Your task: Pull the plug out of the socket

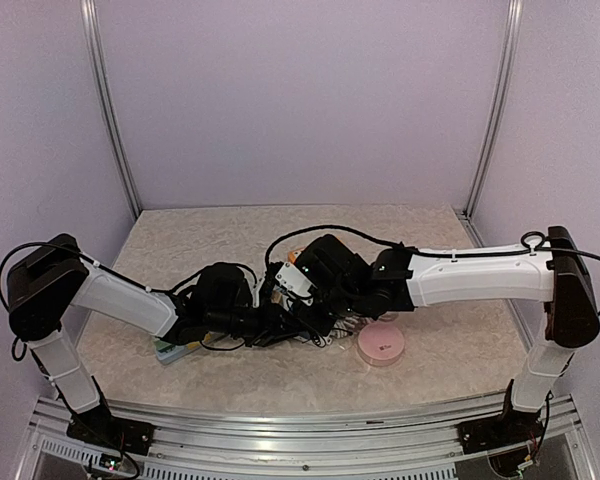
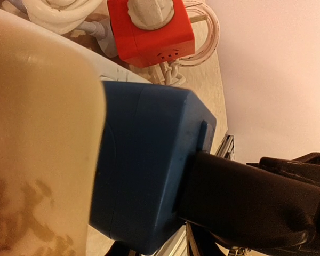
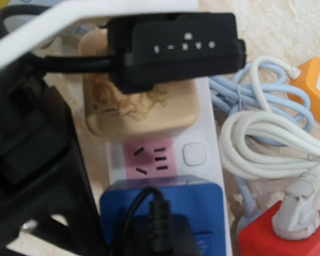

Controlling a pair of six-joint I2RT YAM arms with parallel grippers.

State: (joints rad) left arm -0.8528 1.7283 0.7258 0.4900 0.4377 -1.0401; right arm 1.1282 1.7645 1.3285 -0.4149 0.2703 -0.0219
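Finding the beige plug seated in the white power strip, mid-table toward the near edge, with the left wrist's camera in front of it. Passing a pink socket, then meeting a blue plug along the strip. Seeing one black finger of the left gripper pressing the blue plug's side. Noting the right gripper reaching over from the right. Failing to make out either jaw gap: cannot tell. Spotting a pink disc further right.

From above, the left arm and right arm hide most of the white plastic power strip by the worktop's near edge.
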